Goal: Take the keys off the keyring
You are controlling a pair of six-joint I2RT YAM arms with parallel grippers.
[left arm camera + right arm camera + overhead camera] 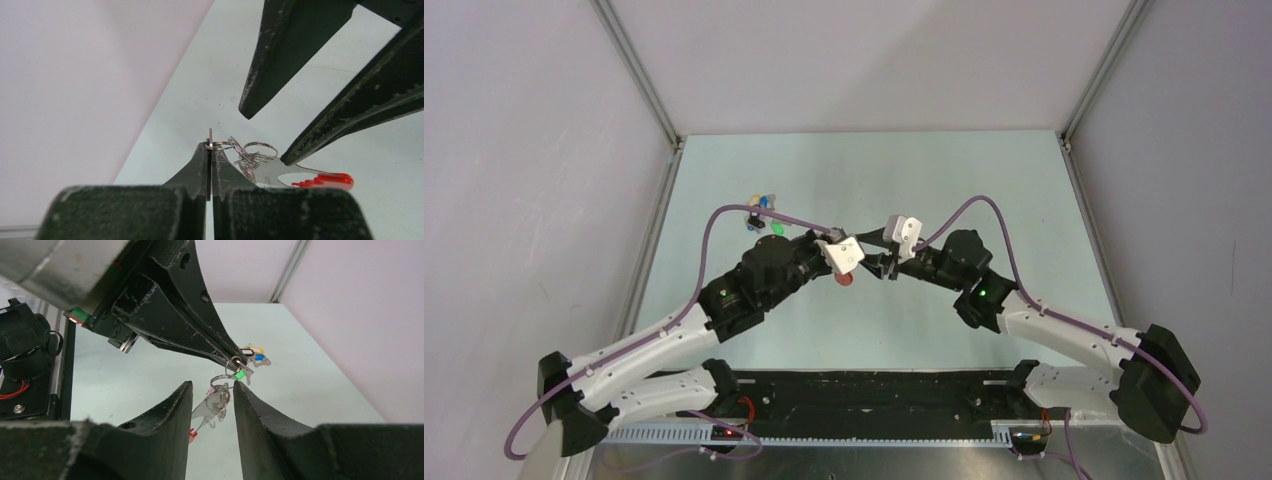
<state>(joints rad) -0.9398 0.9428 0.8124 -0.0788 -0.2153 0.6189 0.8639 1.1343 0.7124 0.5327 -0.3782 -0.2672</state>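
My left gripper (210, 146) is shut on a thin metal key (210, 133) seen edge-on, lifted above the table. A small silver ring through that key links to a bunch of wire rings (254, 152). From them hangs the keyring (320, 180), silver with a bright red part (845, 278). My right gripper (212, 384) is open, one finger on each side of the rings (221, 392) and keyring. Its fingertip (289, 159) sits right at the keyring's silver body. The left gripper (234, 357) points almost sideways. The two grippers (856, 266) (884, 268) meet mid-table.
Loose keys with yellow and blue heads (762, 203) lie at the table's far left, a green-headed key (777, 228) just near them. The right wrist view shows them behind the rings (255, 352). Enclosure walls and aluminium posts (639, 75) border the table.
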